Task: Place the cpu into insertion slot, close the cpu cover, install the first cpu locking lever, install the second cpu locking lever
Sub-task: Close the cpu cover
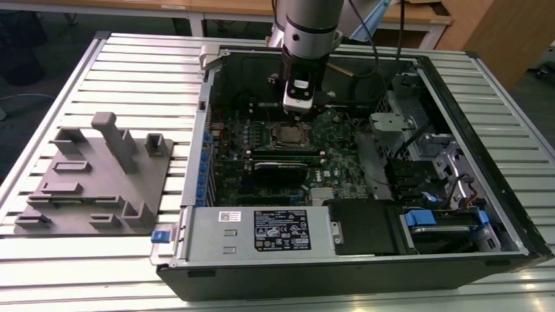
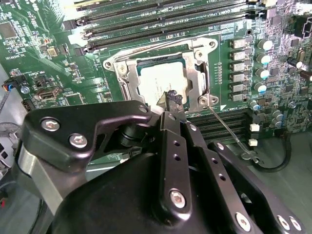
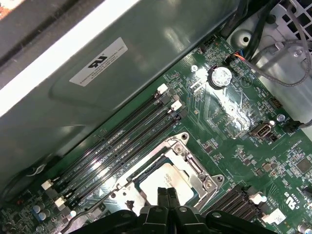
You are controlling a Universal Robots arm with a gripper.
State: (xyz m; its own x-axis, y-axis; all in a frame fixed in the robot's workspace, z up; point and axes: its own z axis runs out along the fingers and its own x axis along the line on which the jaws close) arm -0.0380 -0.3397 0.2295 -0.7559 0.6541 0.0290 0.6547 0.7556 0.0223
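The cpu (image 2: 161,80) lies flat in the insertion slot (image 1: 290,134) on the green motherboard, its silvery top showing through the window of the cpu cover (image 2: 201,73). The cover lies down over the chip. In the first wrist view the cpu (image 3: 171,181) and cover (image 3: 197,171) sit just beyond the fingertips. My gripper (image 2: 173,97) hangs directly over the chip's near edge with its black fingers pressed together and nothing between them; in the exterior view the gripper (image 1: 297,109) stands above the socket. A thin wire locking lever (image 2: 228,130) sticks out from the socket's corner, away from the frame.
Long black memory slots (image 3: 126,134) run beside the socket on both sides. The case's metal wall (image 3: 122,83) rises close behind them. Drive bays and cables (image 1: 429,175) fill the exterior view's right. A grey fixture plate (image 1: 95,175) lies on the table outside the case.
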